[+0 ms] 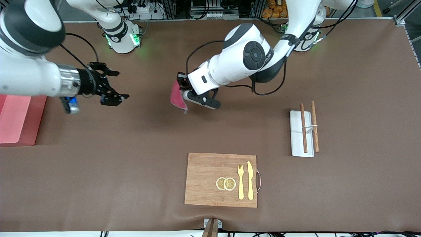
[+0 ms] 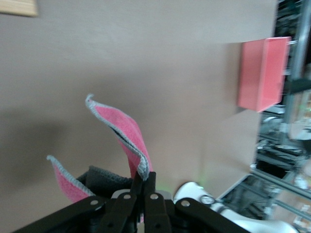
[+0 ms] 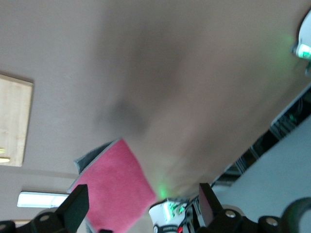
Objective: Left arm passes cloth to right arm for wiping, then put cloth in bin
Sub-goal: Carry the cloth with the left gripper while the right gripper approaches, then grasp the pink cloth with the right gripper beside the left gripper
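Left pincer [image 1: 183, 86] clamped on cloth [image 1: 177, 97], held above the table [image 1: 131, 164]. Right pincer [image 1: 113, 86] spread wide, empty, tilted steeply down, pointing at cloth.

Cloth [image 1: 178, 97]: crimson-magenta face, grey edging. Bin [image 1: 14, 120]: pink-red. Table cover [image 1: 98, 184]: plain brown. Cutting board [image 1: 210, 179]: light wood grain, carrying a yellow fork [image 1: 241, 181], yellow knife [image 1: 250, 180] and two yellow patterned slices [image 1: 226, 183]. Tray [image 1: 297, 138]: white, with brown sticks [image 1: 303, 128].

The brown bench [image 1: 131, 171] carries a wooden cutting board [image 1: 207, 179] at six o'clock, a white tray [image 1: 297, 138] at three, and the pink bin [image 1: 16, 120] at nine.
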`<move>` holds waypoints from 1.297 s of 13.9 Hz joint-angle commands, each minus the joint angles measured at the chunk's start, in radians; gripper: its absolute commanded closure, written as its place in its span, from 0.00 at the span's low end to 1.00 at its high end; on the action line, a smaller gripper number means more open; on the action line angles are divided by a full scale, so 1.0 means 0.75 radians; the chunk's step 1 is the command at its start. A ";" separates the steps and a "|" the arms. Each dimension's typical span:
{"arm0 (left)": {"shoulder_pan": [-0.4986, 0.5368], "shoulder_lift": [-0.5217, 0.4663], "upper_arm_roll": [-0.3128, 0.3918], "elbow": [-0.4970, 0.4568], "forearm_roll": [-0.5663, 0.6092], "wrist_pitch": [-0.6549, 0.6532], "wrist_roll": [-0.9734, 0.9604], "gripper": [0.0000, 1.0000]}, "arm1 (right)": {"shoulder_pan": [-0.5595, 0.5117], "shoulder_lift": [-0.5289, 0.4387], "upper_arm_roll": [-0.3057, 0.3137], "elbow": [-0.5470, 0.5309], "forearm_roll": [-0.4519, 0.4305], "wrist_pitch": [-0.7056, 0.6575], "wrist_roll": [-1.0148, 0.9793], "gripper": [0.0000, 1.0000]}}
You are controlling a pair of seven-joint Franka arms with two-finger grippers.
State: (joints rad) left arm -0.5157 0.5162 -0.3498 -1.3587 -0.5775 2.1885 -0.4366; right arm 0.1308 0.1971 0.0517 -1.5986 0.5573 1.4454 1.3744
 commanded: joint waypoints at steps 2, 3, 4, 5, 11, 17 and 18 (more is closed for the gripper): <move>-0.024 -0.019 -0.010 0.026 -0.062 0.084 -0.086 1.00 | 0.067 0.077 -0.014 0.006 0.140 0.040 0.086 0.00; -0.020 -0.021 -0.028 0.028 -0.083 0.117 -0.103 1.00 | 0.097 0.091 -0.014 0.006 0.155 0.051 0.086 0.00; -0.018 -0.034 -0.031 0.028 -0.091 0.133 -0.107 1.00 | 0.114 0.105 -0.014 -0.002 0.165 0.069 0.086 0.00; -0.020 -0.038 -0.031 0.028 -0.091 0.136 -0.121 1.00 | 0.150 0.116 -0.014 -0.026 0.210 0.099 0.086 0.00; -0.014 -0.040 -0.031 0.028 -0.089 0.136 -0.130 1.00 | 0.233 0.122 -0.012 -0.088 0.312 0.155 0.098 0.21; -0.002 -0.040 -0.027 0.026 -0.089 0.138 -0.125 1.00 | 0.222 0.124 -0.016 -0.082 0.384 0.124 0.088 1.00; 0.000 -0.040 -0.027 0.026 -0.089 0.136 -0.128 1.00 | 0.220 0.126 -0.018 -0.082 0.384 0.124 0.080 1.00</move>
State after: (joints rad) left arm -0.5200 0.4993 -0.3689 -1.3330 -0.6237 2.2812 -0.5205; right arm 0.3042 0.2991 0.0427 -1.6580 0.8225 1.5549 1.4283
